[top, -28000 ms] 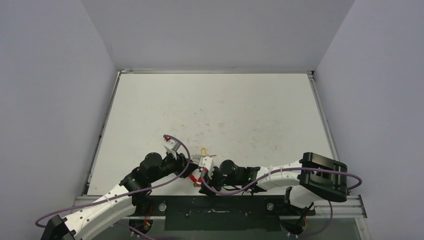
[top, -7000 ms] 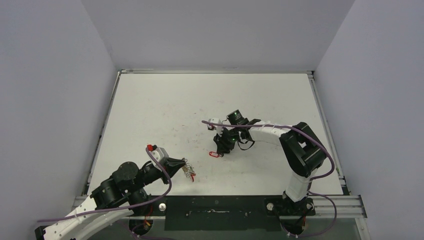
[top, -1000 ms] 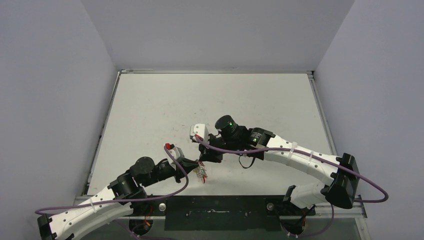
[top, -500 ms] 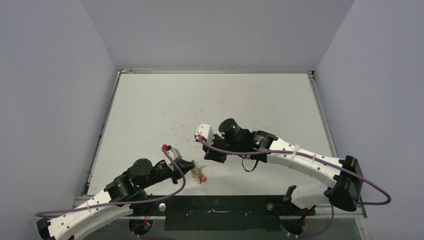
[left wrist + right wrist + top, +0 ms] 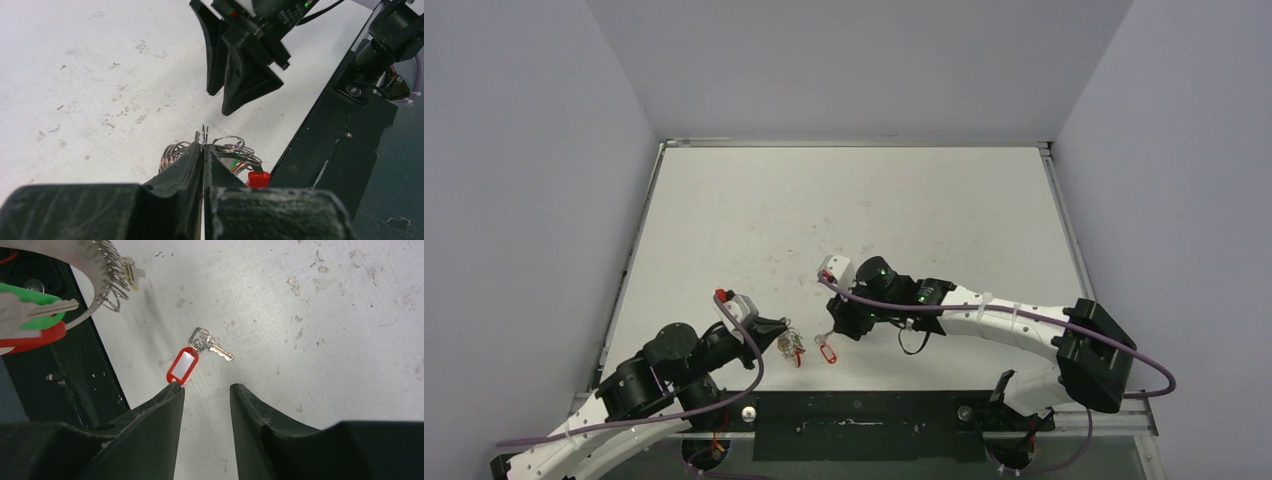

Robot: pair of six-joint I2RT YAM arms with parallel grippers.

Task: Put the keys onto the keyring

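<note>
While left gripper [image 5: 203, 150] pinches thin silvery wire keyring [image 5: 89, 270], right gripper [image 5: 206, 389] stands spread.
Silver key with red plastic tag [image 5: 184, 364] lies flat on scuffed white table [image 5: 874, 200], just ahead of that gripper; grey walls [image 5: 524, 150] enclose.

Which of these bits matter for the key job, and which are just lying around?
Job: keyring in left claw, with tagged keys on it; loose red-tagged key below open right claw.
Just there: purple cables, black rail, table scuffs.
</note>
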